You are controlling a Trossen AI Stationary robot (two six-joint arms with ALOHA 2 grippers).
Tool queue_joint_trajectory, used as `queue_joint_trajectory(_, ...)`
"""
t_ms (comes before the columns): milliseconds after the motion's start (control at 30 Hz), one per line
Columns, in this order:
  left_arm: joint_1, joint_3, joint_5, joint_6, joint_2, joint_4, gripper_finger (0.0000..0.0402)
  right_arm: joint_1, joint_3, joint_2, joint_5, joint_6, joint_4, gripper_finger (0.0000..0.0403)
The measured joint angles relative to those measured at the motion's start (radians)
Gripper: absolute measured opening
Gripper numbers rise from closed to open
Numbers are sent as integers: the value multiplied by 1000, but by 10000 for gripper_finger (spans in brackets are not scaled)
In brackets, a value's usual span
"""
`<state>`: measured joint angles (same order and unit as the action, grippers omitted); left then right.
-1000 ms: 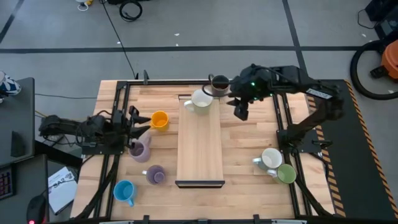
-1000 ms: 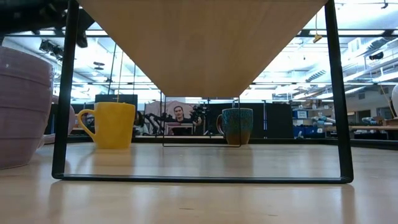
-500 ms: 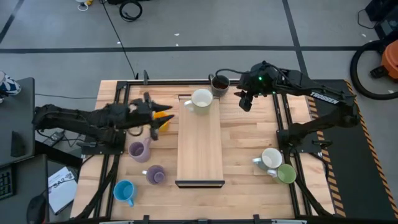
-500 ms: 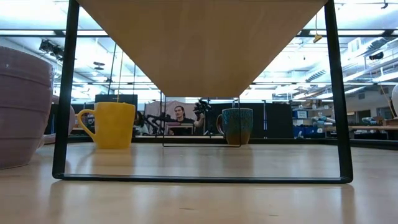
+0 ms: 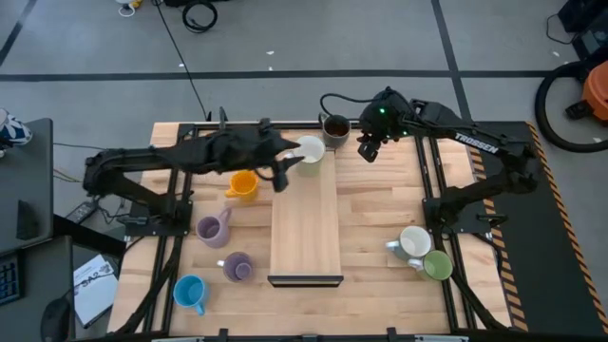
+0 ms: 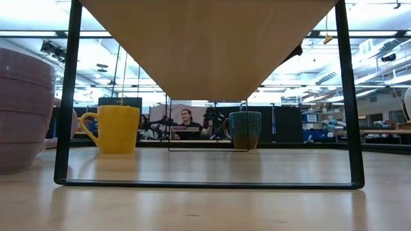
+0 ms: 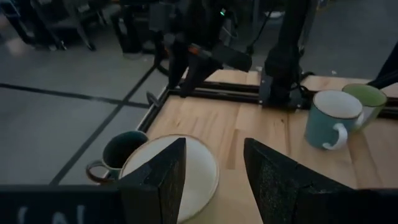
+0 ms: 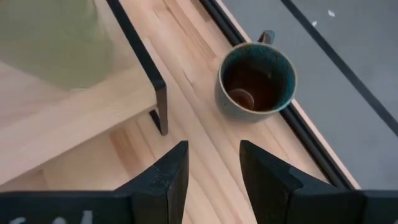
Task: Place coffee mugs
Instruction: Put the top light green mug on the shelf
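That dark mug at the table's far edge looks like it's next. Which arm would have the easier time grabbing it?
Probably the right. The right gripper hovers open just beside the dark mug, which sits straight ahead in its wrist view. The left gripper is over the shelf by the white mug.

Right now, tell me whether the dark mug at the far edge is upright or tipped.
Upright. The dark mug shows its open mouth and inner bottom from above in the right wrist view, and stands on its base in the low view.

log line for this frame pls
left claw: open, over white mug on shelf | right claw: open, above dark mug | nothing held
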<state>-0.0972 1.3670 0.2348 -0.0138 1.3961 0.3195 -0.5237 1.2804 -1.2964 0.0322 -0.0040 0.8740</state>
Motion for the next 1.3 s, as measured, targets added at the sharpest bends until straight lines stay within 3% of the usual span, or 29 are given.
queue_joint_trajectory(367, -19, 76, -49, -1, 173, 25, 169, -36, 0, -51, -7, 0, -20, 148)
queue_joint_trajectory(867, -25, 76, -16, -2, 205, 122, 168, -39, 0, -55, -8, 0, -21, 148)
queue_joint_trajectory(1300, -24, 76, 13, -1, 203, 133, 86, -39, 0, -55, -8, 0, -20, 148)
